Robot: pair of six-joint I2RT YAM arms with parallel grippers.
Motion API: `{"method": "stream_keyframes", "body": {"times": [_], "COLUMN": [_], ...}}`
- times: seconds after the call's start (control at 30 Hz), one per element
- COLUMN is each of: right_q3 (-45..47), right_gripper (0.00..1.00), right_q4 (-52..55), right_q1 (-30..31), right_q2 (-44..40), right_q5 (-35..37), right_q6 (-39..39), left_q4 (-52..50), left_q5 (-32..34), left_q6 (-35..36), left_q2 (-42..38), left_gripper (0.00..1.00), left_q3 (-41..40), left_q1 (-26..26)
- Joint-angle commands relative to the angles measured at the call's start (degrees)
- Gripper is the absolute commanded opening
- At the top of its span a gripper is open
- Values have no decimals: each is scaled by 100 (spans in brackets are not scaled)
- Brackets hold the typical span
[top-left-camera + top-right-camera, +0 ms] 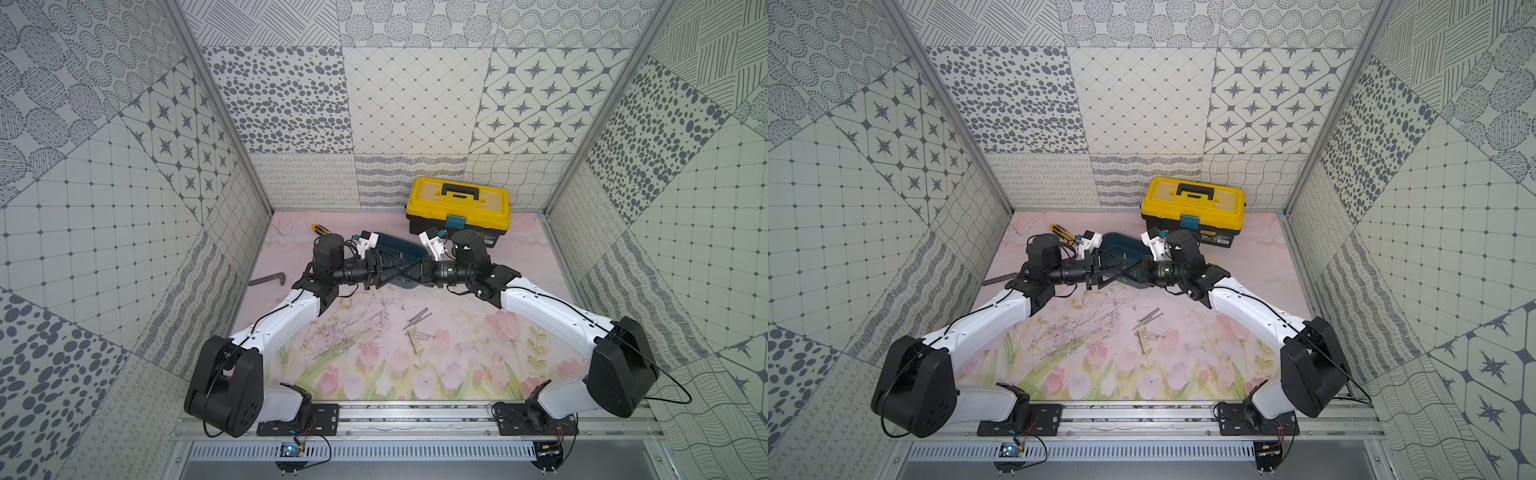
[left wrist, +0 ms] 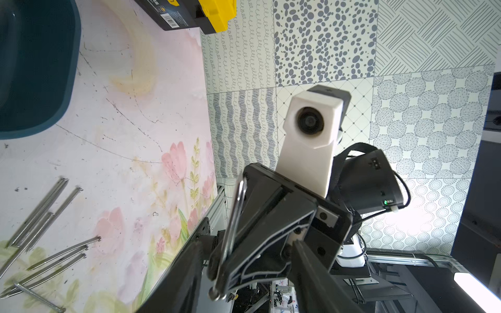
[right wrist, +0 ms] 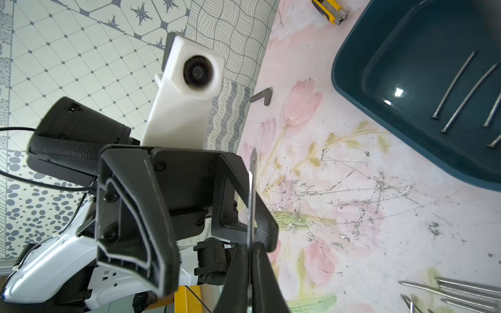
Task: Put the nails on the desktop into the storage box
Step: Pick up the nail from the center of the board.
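The right gripper (image 2: 225, 268) pinches one nail (image 2: 235, 216). More nails (image 2: 40, 214) lie on the desktop (image 2: 130, 108), near the storage box (image 2: 35, 67).

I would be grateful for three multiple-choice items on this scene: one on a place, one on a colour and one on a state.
1. Where do the loose nails lie?
A. On the desktop, nearer the arm bases than the storage box
B. All inside that box
C. Hanging on the back wall

2. What colour is the lid of the toolbox?
A. Red
B. Yellow
C. White

3. In what state is the right gripper?
A. Open and empty
B. Shut on a nail
C. Shut on the box's rim

Answers: A, both top views show them on the tulip print in front of the box; B, its lid is plainly yellow; B, the right wrist view shows a nail pinched between its fingers.
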State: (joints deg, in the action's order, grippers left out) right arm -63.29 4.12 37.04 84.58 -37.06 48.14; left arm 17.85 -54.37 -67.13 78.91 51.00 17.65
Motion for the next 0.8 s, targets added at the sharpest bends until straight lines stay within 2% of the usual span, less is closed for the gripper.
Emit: {"method": "stream_keyframes", "body": {"times": [0.0, 0.1, 0.37, 0.67, 0.77], "right_q3": [79, 103, 201, 320, 348], "right_gripper": [0, 0, 0, 0, 0], "right_q4": [-413, -482, -590, -836, -931], "right_q1": [-8, -12, -40, -141, -161], "right_q2": [79, 105, 132, 139, 150], "right_q5": [-209, -330, -481, -495, -502], "right_q6": [152, 215, 347, 561, 639], "left_q4": [480, 497, 544, 501, 497], "left_q5": [-237, -252, -233, -267, -284], "left_q6": [-78, -76, -97, -133, -132], "left_q2": [84, 141, 250, 212, 199], "left_gripper": [49, 47, 35, 30, 24], "left_q3": [132, 168, 224, 209, 178], "left_q1": [-70, -77, -100, -189, -222]}}
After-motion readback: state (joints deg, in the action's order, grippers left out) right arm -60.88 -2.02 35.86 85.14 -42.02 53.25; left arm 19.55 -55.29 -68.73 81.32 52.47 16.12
